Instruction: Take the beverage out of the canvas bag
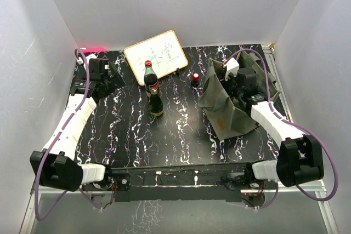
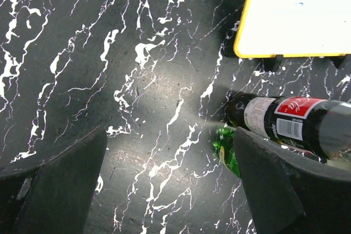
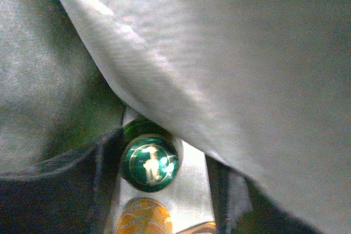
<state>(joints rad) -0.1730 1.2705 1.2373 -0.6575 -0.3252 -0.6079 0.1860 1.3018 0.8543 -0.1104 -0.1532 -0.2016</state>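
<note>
The olive-green canvas bag (image 1: 222, 108) lies slumped at the table's right side. My right gripper (image 1: 239, 82) is pushed inside it. In the right wrist view, grey-green bag fabric (image 3: 236, 53) hangs over the gripper (image 3: 162, 160). A green bottle cap with a gold figure (image 3: 149, 164) sits between the dark fingers (image 3: 104, 190). It is next to the left finger, with a gap to the right one. The jaws stand open. My left gripper (image 1: 108, 73) is open and empty at the far left, above bare table (image 2: 170, 135).
A cola bottle with a red cap (image 1: 151, 78) and a green bottle (image 1: 156, 103) stand mid-table, and both show by my left gripper's right finger in the left wrist view (image 2: 296, 127). A whiteboard (image 1: 156, 51) leans at the back. A small red-capped item (image 1: 195, 77) stands left of the bag. An orange object (image 3: 145, 217) lies below the cap.
</note>
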